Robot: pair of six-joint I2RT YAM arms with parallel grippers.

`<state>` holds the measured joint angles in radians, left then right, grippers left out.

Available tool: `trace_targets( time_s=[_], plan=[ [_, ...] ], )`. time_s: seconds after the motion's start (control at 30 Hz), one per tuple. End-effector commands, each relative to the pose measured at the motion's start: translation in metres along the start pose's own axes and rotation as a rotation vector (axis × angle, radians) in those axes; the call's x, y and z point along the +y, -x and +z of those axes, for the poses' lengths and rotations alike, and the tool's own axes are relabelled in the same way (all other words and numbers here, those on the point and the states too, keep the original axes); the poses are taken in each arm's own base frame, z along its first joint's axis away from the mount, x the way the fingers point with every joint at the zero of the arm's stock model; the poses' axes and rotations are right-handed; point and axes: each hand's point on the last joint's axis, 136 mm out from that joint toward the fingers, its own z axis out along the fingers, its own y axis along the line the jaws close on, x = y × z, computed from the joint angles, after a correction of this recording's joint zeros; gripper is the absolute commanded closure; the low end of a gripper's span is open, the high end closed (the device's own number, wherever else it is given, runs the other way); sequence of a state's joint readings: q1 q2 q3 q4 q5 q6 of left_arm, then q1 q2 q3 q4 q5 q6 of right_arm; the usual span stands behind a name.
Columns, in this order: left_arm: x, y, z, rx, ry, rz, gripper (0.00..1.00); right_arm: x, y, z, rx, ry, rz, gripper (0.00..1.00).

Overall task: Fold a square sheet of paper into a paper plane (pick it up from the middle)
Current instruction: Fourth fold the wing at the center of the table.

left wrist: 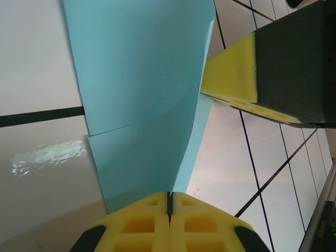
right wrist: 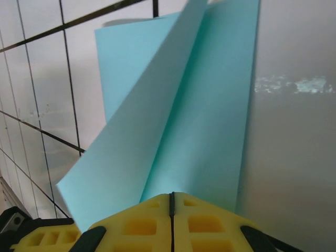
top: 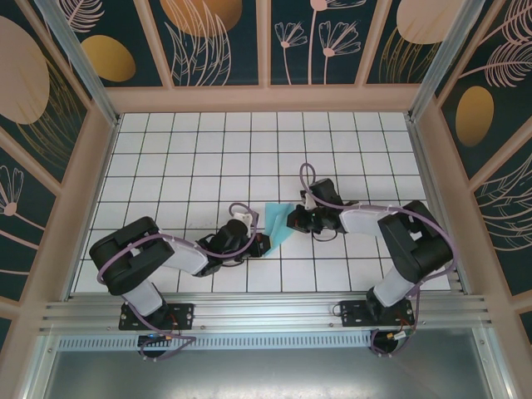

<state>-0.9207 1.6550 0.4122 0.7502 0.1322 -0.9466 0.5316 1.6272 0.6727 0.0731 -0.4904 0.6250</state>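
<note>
Light-blue and creased, the square sheet of paper (left wrist: 142, 94) is held folded between my two hands over the white gridded worktop (top: 208, 150), touching both when seen from above. My left hand (left wrist: 169, 197) has its yellow pads (left wrist: 142, 226) pressed together on the sheet's near edge, and the paper rises straight away from the grip, with my right hand's yellow finger (left wrist: 231, 79) just beside the sheet's far right side. My right hand (right wrist: 171, 197) is closing on the opposite edge, where two layers of the sheet fan apart just ahead of it.
</note>
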Motion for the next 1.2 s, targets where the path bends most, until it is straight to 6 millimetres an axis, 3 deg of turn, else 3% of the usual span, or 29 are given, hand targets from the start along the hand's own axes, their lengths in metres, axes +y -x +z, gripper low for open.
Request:
trace_targets(
  time_s=[0.0, 0.4, 1.17],
  plan=[
    [-0.001, 0.007, -0.005, -0.039, -0.015, -0.044, 1.00, -0.007, 0.000, 0.006, 0.005, -0.039, -0.019, 0.94],
    [0.021, 0.007, -0.010, -0.064, 0.091, -0.140, 1.00, -0.021, -0.009, 0.010, 0.020, -0.075, 0.021, 0.97],
    [0.034, -0.003, -0.007, -0.037, 0.125, -0.243, 1.00, 0.009, -0.002, 0.003, 0.002, -0.037, -0.036, 0.94]
  ],
)
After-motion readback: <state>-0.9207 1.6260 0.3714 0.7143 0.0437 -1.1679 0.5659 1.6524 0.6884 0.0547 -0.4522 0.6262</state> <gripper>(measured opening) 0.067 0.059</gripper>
